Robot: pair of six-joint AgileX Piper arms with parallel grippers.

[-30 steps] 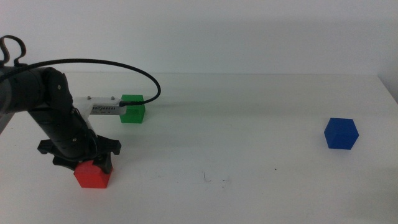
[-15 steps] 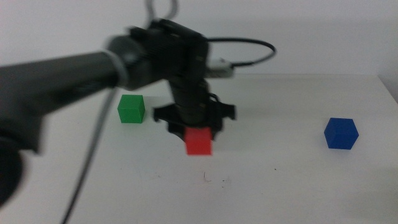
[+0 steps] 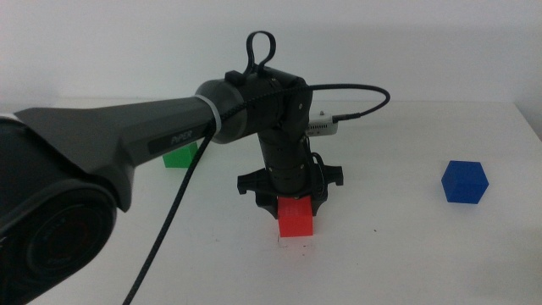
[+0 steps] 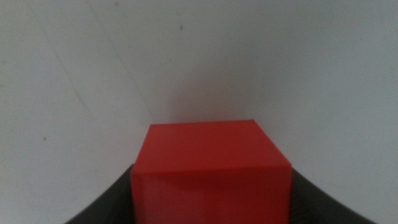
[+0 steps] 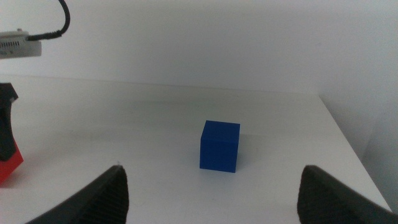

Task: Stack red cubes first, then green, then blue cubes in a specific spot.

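While the right gripper (image 5: 211,186) waits raised at the near edge of the table with its jaws spread wide and empty, the work sits a little farther in: the left gripper (image 3: 293,202) has its jaws clamped on the red cube (image 3: 296,218), which it holds at or just above the white tabletop (image 3: 406,254) near the middle (contact with the surface cannot be told from these views). A few tiny dark specks lie right beside the cube's base, so this patch looks like the specific spot (image 3: 281,243) where the stack is to begin; the cube is carried square and level, probably so that it lands flat and gives the next cube a true face. The left wrist view shows the red cube (image 4: 211,171) filling the gap between the jaws. Farther off to the right stands the blue cube (image 3: 465,181), alone and well apart. Farthest back, the green cube (image 3: 178,156) shows only partly behind the left arm (image 3: 127,135).
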